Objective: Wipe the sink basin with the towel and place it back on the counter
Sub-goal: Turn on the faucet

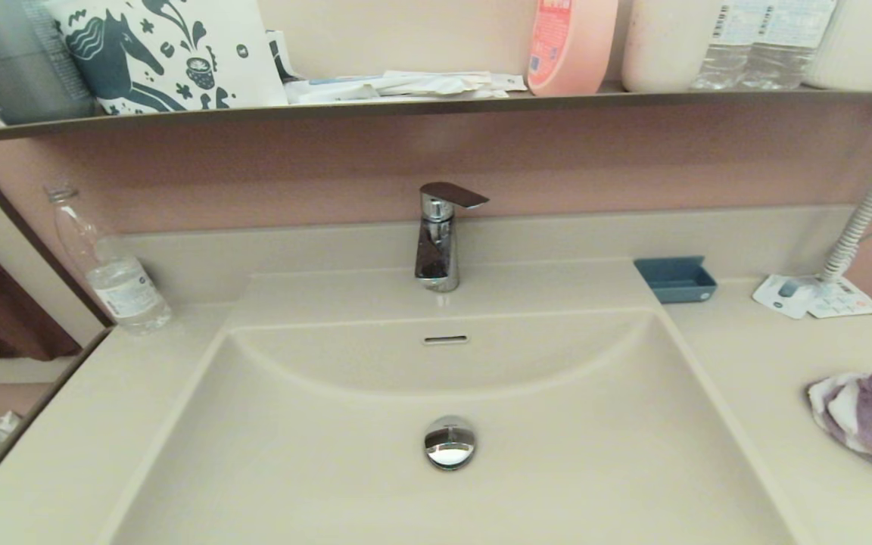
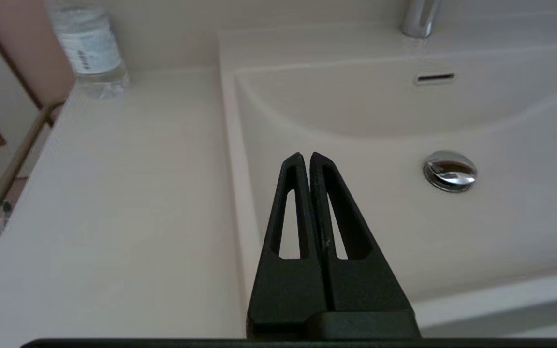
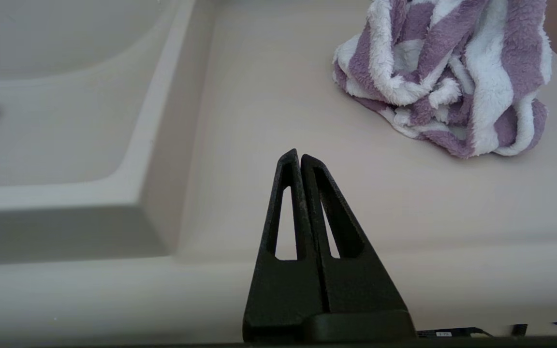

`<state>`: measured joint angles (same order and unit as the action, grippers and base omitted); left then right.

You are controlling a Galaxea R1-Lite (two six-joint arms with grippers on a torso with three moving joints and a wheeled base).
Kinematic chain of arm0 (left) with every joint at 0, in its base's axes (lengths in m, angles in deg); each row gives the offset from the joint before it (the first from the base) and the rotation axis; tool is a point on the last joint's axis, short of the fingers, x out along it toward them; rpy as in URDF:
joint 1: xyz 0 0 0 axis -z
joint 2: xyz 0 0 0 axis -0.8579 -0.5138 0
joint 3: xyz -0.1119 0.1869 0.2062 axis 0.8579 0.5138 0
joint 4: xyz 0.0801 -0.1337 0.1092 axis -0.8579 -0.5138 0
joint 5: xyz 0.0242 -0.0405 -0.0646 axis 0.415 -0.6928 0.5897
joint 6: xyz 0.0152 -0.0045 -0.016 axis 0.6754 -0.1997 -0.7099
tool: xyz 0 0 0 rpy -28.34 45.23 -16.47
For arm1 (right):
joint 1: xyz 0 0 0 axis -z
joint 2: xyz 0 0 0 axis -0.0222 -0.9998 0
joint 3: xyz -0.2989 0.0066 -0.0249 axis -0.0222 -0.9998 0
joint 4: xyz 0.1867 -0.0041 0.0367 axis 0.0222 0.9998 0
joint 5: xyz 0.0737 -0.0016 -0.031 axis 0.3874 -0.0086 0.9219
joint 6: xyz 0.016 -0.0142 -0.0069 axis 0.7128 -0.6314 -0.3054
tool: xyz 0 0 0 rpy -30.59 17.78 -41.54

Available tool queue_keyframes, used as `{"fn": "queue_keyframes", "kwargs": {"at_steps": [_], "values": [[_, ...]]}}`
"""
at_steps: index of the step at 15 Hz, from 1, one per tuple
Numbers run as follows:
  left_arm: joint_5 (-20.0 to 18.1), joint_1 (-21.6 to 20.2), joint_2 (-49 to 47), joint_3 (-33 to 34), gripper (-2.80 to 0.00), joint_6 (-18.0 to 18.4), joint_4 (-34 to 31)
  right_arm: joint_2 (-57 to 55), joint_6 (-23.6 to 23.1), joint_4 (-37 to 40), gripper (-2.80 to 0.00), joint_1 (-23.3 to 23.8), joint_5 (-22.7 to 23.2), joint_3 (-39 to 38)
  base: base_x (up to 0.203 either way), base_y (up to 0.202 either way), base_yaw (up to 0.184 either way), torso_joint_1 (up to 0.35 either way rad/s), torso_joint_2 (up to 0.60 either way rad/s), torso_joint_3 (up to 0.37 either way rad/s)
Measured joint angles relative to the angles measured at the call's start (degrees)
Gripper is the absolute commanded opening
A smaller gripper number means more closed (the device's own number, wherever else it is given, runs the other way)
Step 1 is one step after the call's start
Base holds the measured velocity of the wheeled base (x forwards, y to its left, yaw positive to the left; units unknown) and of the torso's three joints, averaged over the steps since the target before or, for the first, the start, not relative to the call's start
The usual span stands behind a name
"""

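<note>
The sink basin [image 1: 572, 446] fills the middle of the head view, cream-beige, with a chrome drain plug [image 1: 450, 442] and an overflow slot [image 1: 446, 340]. The purple and white striped towel [image 1: 871, 416] lies crumpled on the counter [image 1: 769, 378] to the right of the bowl. Neither arm shows in the head view. My right gripper [image 3: 299, 154] is shut and empty, low over the counter's front part, well short of the towel [image 3: 445, 77]. My left gripper [image 2: 305, 157] is shut and empty above the basin's left rim [image 2: 240, 193], with the drain plug [image 2: 450, 170] off to one side.
A chrome faucet [image 1: 438, 238] stands behind the bowl. A small blue tray [image 1: 676, 278], a paper leaflet [image 1: 822, 297] and a coiled white hose [image 1: 871, 204] are at the back right. A water bottle [image 1: 114, 276] stands at the back left. A shelf [image 1: 436, 102] above holds bottles and a bag.
</note>
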<state>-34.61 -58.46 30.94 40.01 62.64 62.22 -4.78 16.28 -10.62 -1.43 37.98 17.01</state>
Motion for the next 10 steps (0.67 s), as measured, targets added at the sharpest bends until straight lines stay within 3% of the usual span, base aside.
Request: {"fn": "queue_keyframes", "kwargs": {"at_steps": [3,6,8,10], "values": [[-5.61,0.17,-9.37,-4.16,-2.80,-0.20,2.33,0.00,-0.02,0.00,-2.80,0.00,0.00,0.00,0.000,0.000,0.000,0.000,0.00,0.000],[-10.94,0.46,-19.65,-7.01,-2.80,-1.07,8.57,0.00,-0.02,0.00,-2.80,0.00,0.00,0.00,0.000,0.000,0.000,0.000,0.00,0.000],[-11.77,1.90,-27.28,-7.72,-2.80,-5.08,16.11,0.00,-0.02,0.00,-2.80,0.00,0.00,0.00,0.000,0.000,0.000,0.000,0.00,0.000],[-10.13,4.98,-34.51,-8.05,-2.80,-11.22,25.56,0.00,0.01,0.00,-2.80,0.00,0.00,0.00,0.000,0.000,0.000,0.000,0.00,0.000]]}}
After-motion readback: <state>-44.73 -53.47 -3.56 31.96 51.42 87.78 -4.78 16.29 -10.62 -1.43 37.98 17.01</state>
